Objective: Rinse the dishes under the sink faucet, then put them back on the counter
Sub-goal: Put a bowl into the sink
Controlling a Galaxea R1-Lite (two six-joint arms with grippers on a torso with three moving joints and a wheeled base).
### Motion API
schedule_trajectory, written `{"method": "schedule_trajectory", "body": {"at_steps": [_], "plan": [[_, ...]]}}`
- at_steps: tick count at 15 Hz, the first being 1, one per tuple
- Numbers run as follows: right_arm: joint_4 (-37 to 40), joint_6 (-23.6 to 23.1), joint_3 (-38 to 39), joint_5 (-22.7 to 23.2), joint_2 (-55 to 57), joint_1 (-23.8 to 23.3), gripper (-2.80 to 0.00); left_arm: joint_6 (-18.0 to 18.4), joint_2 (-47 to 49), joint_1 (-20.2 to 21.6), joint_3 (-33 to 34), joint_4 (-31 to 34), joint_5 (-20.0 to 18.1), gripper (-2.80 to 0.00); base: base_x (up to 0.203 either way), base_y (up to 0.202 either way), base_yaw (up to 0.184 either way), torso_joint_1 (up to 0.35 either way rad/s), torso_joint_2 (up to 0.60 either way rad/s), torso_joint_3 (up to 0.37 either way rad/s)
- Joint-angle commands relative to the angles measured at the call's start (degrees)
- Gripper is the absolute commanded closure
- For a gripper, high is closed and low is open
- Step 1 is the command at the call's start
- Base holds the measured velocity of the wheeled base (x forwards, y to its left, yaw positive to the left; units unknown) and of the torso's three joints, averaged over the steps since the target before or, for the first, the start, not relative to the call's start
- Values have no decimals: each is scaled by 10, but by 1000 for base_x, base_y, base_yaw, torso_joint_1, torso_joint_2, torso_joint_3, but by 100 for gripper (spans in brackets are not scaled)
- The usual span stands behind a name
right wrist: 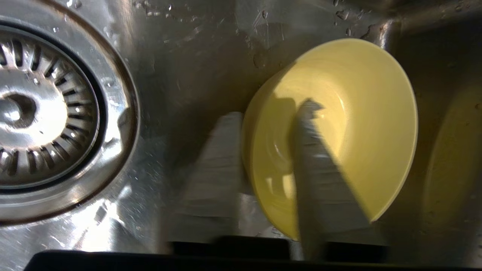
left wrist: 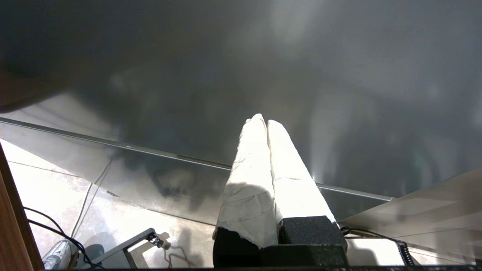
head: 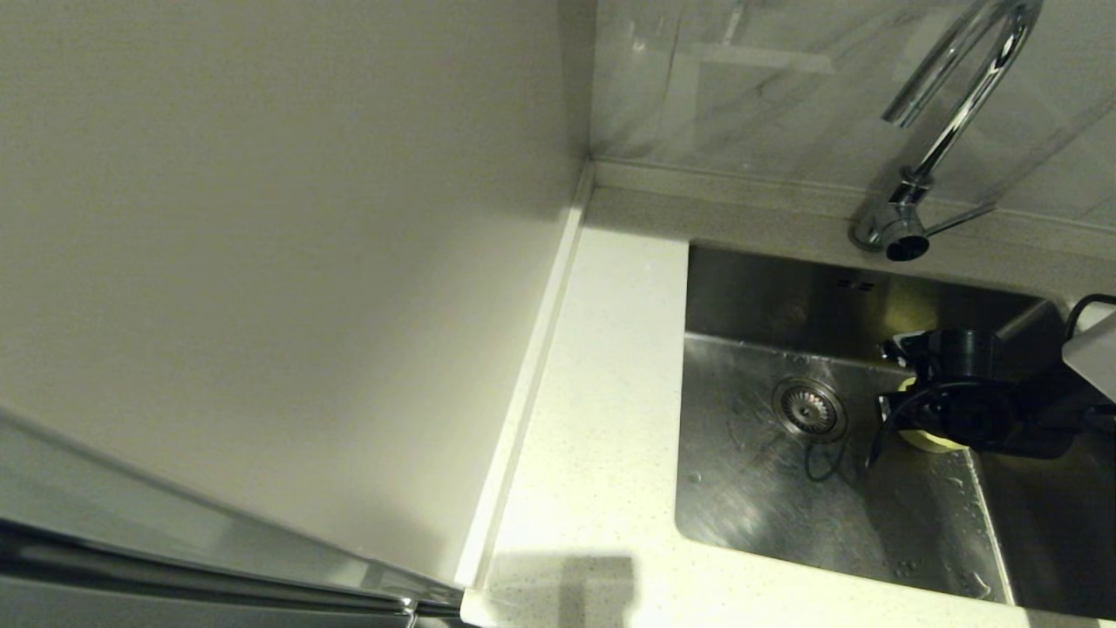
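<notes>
Inside the sink (head: 767, 515), to the right of the strainer drain (head: 809, 408), my right gripper (head: 898, 410) is opening on the pale yellow bowl (head: 926, 440). In the right wrist view the gripper (right wrist: 270, 111) straddles the yellow bowl (right wrist: 361, 124) at its rim. One finger lies inside the bowl and the other against its outer wall. The bowl rests on the wet steel floor beside the drain (right wrist: 37, 120). The chrome faucet (head: 959, 96) arches above the back rim. The white and bluish bowls are out of view. My left gripper (left wrist: 263, 120) is shut on nothing, parked off the head view.
The white speckled counter (head: 602, 392) runs along the sink's left side, bounded by a cream wall panel (head: 279, 262). The faucet's thin lever (head: 959, 218) points right. Two overflow slots (head: 856, 283) mark the sink's back wall. Water drops lie on the basin floor.
</notes>
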Motion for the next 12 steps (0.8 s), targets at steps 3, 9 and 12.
{"method": "schedule_trajectory", "body": {"at_steps": [3,9,12], "plan": [[-2,19,-3,-1,-1,0,-280,0,-2,0,0,0,0,0,0,0,0,0,0,0],[0,60,39,2,-110,-1,-280,0,-2,0,0,0,0,0,0,0,0,0,0,0],[1,85,101,8,-218,0,-280,0,-2,0,0,0,0,0,0,0,0,0,0,0]]}}
